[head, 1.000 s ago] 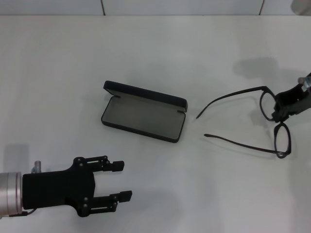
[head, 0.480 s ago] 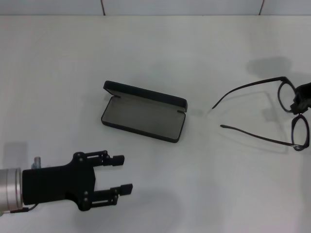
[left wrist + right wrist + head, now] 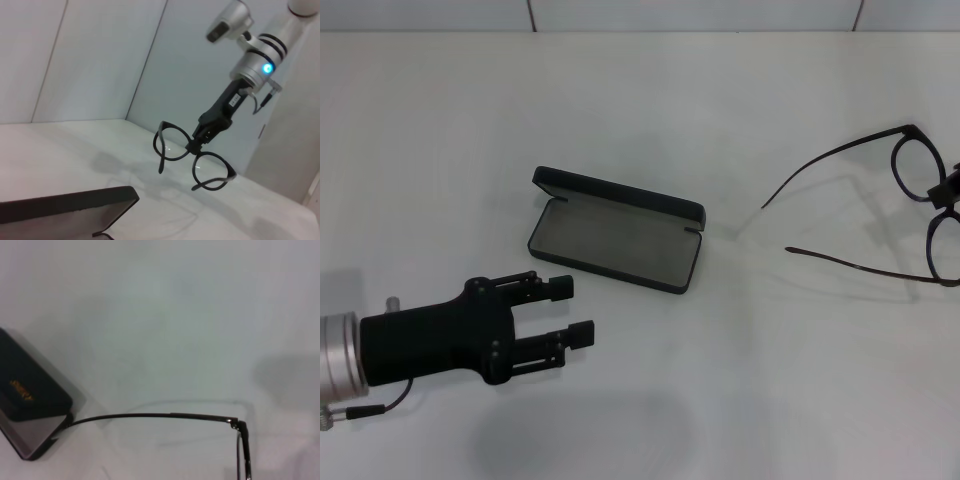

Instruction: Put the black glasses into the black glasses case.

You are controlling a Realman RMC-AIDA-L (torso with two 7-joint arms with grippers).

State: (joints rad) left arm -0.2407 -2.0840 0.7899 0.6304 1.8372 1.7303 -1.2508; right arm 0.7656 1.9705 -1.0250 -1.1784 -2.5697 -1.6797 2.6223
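glasses status: the black glasses (image 3: pixel 910 205) are off the bench (image 3: pixel 640 120), held in the air at the far right of the head view, well apart from the black glasses case (image 3: pixel 616 243). the right gripper (image 3: pixel 197 141) holds them at the bridge, jaws clamped on the frame between the two lenses, as the left wrist view shows. both temple arms are unfolded.

orientation: the temple arms give the long axis. in the head view they run roughly across the bench, tips pointing toward the case and the lens front on the far side from it. the lens front stands across that axis.

case status: the case lies open near the middle of the bench, lid raised on the far edge, grey lining exposed, nothing inside. its long axis runs across the bench with a slight diagonal.

progress: pickup appears complete. remaining, by judgement: carry the glasses over the case, fold or align the temple arms so the frame fits along the tray, lower, release.

left gripper (image 3: pixel 570 312): hovers over the bench near the case's front edge, jaws apart, holding nothing.
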